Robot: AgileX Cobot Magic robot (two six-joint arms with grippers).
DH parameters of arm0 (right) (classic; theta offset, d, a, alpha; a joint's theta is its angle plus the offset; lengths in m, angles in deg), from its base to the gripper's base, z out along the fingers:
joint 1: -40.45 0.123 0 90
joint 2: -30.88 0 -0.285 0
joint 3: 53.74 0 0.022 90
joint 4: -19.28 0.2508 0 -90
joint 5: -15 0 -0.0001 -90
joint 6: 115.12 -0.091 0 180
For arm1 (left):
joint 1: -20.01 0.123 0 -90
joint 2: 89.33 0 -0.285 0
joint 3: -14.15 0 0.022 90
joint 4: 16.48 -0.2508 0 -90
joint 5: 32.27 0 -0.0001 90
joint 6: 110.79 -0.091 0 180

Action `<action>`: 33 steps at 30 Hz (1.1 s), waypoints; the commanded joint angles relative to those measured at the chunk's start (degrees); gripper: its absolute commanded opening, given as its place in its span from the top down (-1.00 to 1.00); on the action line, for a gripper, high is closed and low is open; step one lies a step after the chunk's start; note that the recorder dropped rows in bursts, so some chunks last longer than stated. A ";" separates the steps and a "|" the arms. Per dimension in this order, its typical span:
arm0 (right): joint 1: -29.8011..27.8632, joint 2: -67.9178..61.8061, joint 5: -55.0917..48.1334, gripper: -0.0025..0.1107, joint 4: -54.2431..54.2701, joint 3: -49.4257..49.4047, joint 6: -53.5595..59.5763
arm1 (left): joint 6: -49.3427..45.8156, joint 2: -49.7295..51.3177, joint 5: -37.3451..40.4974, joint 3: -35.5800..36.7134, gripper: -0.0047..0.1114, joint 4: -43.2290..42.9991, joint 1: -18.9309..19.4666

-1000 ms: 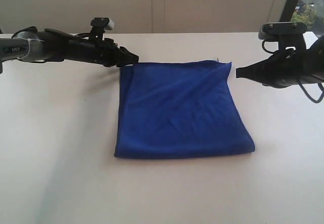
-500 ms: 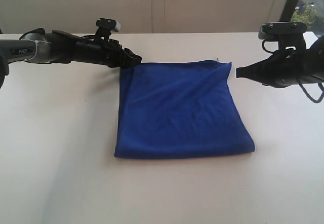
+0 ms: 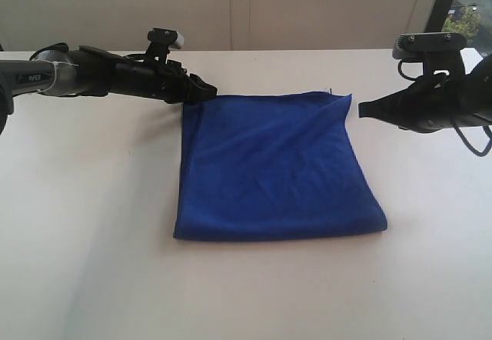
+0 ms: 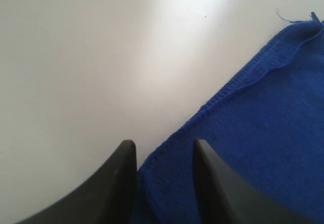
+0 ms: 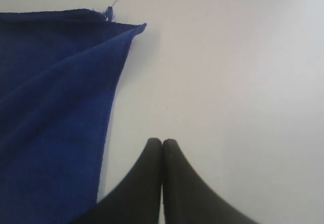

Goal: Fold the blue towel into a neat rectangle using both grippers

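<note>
Two grippers are in view, with one blue towel (image 3: 273,167) on the white table (image 3: 84,248). I find the towel lying flat near the middle of the table, folded over into a rough four-sided shape with the doubled edge on the near side. Soft creases run across its upper layer. The far corners are not quite square: at the far right corner the upper layer lies slightly off the one beneath, and a small loose thread (image 5: 110,8) sticks out there.

Item one, the left gripper (image 3: 206,91): it sits at the far left corner of the towel, low over the table. In the left wrist view its fingers (image 4: 119,178) stand apart, one over bare table and the other over the cloth, with the stitched edge running into the gap between them. They are not pinched on the fabric; whether the tips touch it I cannot tell.

Item two, the right gripper (image 3: 361,111): it is just beside the far right corner, clear of the cloth — bare table shows between tip and towel. Its fingers (image 5: 147,183) are pressed together with nothing between them.
</note>
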 commanded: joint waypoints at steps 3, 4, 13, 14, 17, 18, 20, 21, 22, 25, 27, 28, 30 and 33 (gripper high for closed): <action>-0.50 -0.19 0.80 0.96 -0.40 0.12 0.43 | -0.22 0.10 -0.08 -0.12 0.18 0.80 -0.18; -0.50 -0.19 0.80 0.96 -0.40 0.12 0.43 | -0.22 0.10 -0.19 -0.12 0.18 0.80 -0.18; -0.50 -0.19 0.92 0.96 -0.40 0.12 0.43 | -0.11 0.10 -0.01 -0.12 0.18 0.65 -0.18; -0.50 -0.19 0.92 0.96 -0.40 0.12 0.43 | -0.11 0.10 -0.01 -0.12 0.18 0.55 -0.18; -0.50 -0.19 1.03 0.96 -0.40 0.12 0.43 | -0.11 0.10 -0.12 -0.12 0.18 0.57 -0.18; -0.50 -0.19 1.15 0.96 -0.40 0.12 0.43 | 0.00 0.10 -0.12 -0.12 0.18 0.42 -0.18; -0.50 -0.19 1.27 0.96 -0.40 0.12 0.43 | 0.11 0.10 0.00 -0.12 0.18 0.42 -0.18; -0.50 -0.19 1.27 0.96 -0.40 0.12 0.43 | 0.11 0.10 0.00 -0.12 0.18 0.42 -0.18; -0.50 -0.19 1.27 0.96 -0.40 0.12 0.43 | 0.11 0.10 0.00 -0.12 0.18 0.42 -0.18; -0.50 -0.19 1.27 0.96 -0.40 0.12 0.43 | 0.11 0.10 0.28 -0.12 0.18 0.31 -0.18; -0.50 -0.19 1.27 0.96 -0.40 0.12 0.43 | 0.11 0.10 0.40 0.00 0.18 0.30 -0.18; -0.50 -0.19 1.27 0.96 -0.40 0.12 0.43 | 0.11 0.10 0.52 0.00 0.18 0.30 -0.18; -0.50 -0.19 1.27 0.96 -0.40 0.12 0.43 | 0.11 0.19 0.50 0.00 0.18 0.02 -0.18; -0.50 -0.19 1.27 0.96 -0.40 0.12 0.43 | 0.11 0.73 0.31 0.00 0.18 -0.13 -0.18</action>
